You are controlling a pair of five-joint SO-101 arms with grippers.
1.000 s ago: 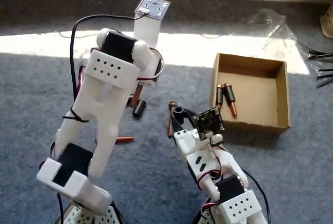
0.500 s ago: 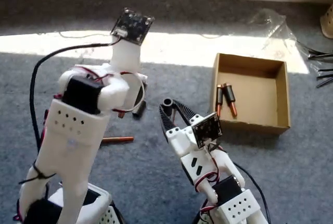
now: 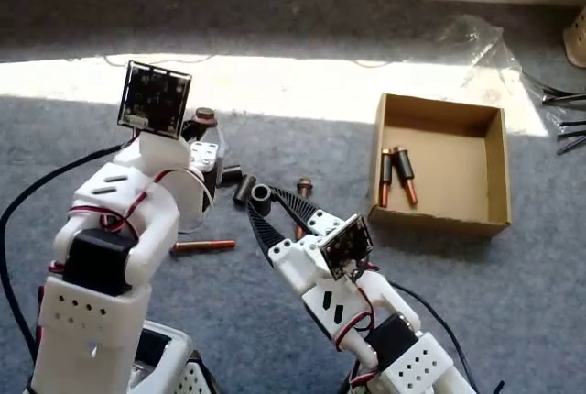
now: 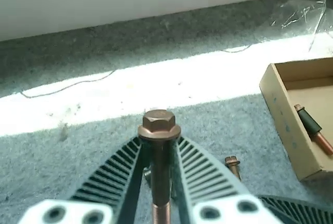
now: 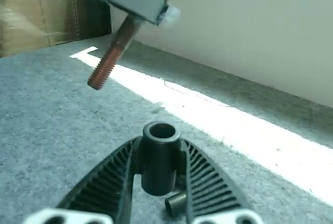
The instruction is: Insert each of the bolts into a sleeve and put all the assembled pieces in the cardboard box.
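My left gripper (image 4: pixel 158 143) is shut on a copper bolt (image 4: pixel 159 126), held head-up above the grey carpet; in the high view the bolt head (image 3: pixel 205 117) shows above the left gripper (image 3: pixel 203 142). A short way to its right, my right gripper (image 3: pixel 263 202) is shut on a black sleeve (image 3: pixel 261 195) with its bore facing up. The right wrist view has that sleeve (image 5: pixel 161 156) between the fingers, with the left arm's bolt (image 5: pixel 112 57) hanging tilted above and beside it, apart. The cardboard box (image 3: pixel 485 215) holds two assembled pieces (image 3: pixel 396 172).
A loose copper rod (image 3: pixel 203 246) lies on the carpet by the left arm. A bolt (image 3: pixel 302 189) and a spare black sleeve (image 3: pixel 242 190) lie near the right gripper. A plastic bag (image 3: pixel 476 37) and black tools (image 3: pixel 568 128) sit at the far right.
The left arm has pulled back and to the left, raising the bolt off the carpet. The right arm has lifted its sleeve and swung left toward the bolt.
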